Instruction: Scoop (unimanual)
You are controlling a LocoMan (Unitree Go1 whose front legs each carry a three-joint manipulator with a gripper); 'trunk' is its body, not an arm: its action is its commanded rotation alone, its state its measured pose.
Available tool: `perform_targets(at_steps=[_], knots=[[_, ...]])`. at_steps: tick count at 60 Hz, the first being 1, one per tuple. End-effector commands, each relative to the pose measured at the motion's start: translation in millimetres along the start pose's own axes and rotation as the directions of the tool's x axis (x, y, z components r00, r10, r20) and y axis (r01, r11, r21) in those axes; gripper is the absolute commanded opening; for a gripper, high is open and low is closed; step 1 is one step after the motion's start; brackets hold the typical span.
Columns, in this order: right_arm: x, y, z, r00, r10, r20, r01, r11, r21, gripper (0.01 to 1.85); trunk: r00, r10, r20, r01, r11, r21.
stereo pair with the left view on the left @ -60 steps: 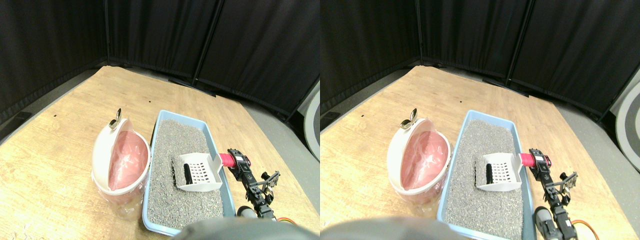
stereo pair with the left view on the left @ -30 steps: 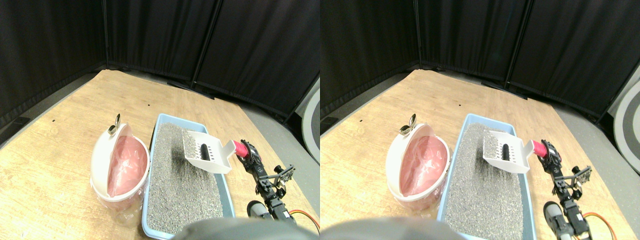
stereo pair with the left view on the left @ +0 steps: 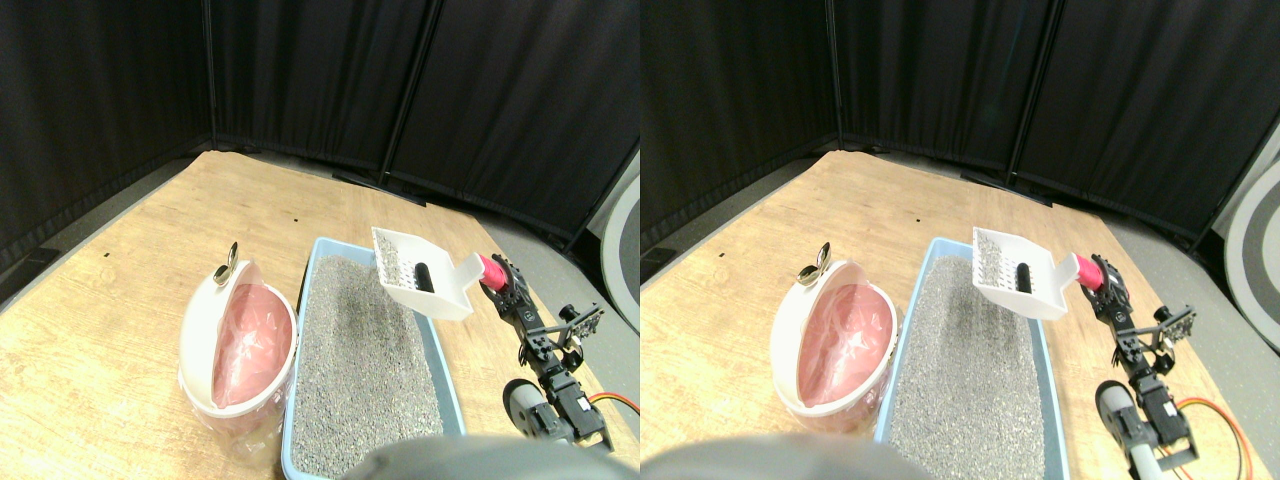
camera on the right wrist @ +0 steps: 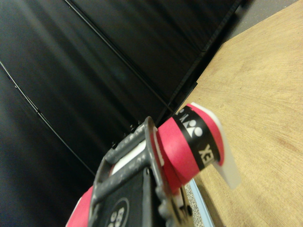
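A light wooden tabletop (stereo pair with the left view on the left: 120, 300) is seen under everything, and black curtains (stereo pair with the left view on the left: 300, 80) are hung behind it. A blue tray (stereo pair with the left view on the left: 445, 385) full of grey litter (stereo pair with the left view on the left: 360, 350) is laid right under the white scoop (stereo pair with the left view on the left: 425, 285). A white bin (stereo pair with the left view on the left: 205, 330) with a pink bag (stereo pair with the left view on the left: 245, 345) inside is set just beside the tray, on the side away from the scoop's handle. A small metal clip (stereo pair with the left view on the left: 228, 264) is seen on the bin's rim.

The scoop is lifted above the far end of the tray and is not touching the litter. A dark lump (stereo pair with the left view on the left: 424, 277) is carried in it. Nothing is seen between the scoop and the bin.

The arm (stereo pair with the left view on the left: 545, 350) is stretched up from below the scoop. The scoop's red wrapped handle (stereo pair with the left view on the left: 492, 270) is pinched by the right gripper (stereo pair with the left view on the left: 505, 285), as is also seen in the wrist view.
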Motion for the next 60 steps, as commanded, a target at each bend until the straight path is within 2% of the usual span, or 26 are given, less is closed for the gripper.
perform_targets(at_steps=[1,5,10,13,20,25,35,48,60], knots=[[-0.4,6,6,0.997,0.011,0.075,-0.018,0.995,0.094,0.06,0.9997,0.001,0.025,-0.001,1.0000,-0.007],[-0.8,6,4,0.998,0.000,0.069,-0.012,0.986,0.163,0.06,0.9996,0.002,0.028,-0.002,1.0000,-0.008],[-1.0,6,2,0.997,-0.010,0.075,-0.003,0.985,0.174,0.06,0.9996,0.002,0.028,-0.002,1.0000,-0.008],[-1.6,6,0,0.995,-0.043,0.088,0.023,0.977,0.211,0.06,0.9996,0.002,0.029,-0.002,1.0000,-0.007],[-0.6,5,-4,0.996,-0.011,0.092,-0.013,0.967,0.253,0.06,0.9995,0.001,0.030,-0.001,1.0000,-0.004],[-1.1,6,-6,0.995,-0.036,0.096,0.008,0.961,0.276,0.06,0.9995,-0.001,0.031,0.001,1.0000,0.000],[0.4,6,-6,0.996,-0.010,0.092,-0.014,0.968,0.250,0.06,0.9996,-0.002,0.028,0.002,1.0000,0.001],[-0.5,7,-7,0.996,-0.019,0.090,-0.005,0.966,0.258,0.06,0.9997,0.000,0.025,0.000,1.0000,0.001],[-4.7,16,-2,0.998,0.033,0.061,-0.041,0.990,0.136,0.06,0.9996,0.012,0.025,-0.012,0.9999,-0.010]])
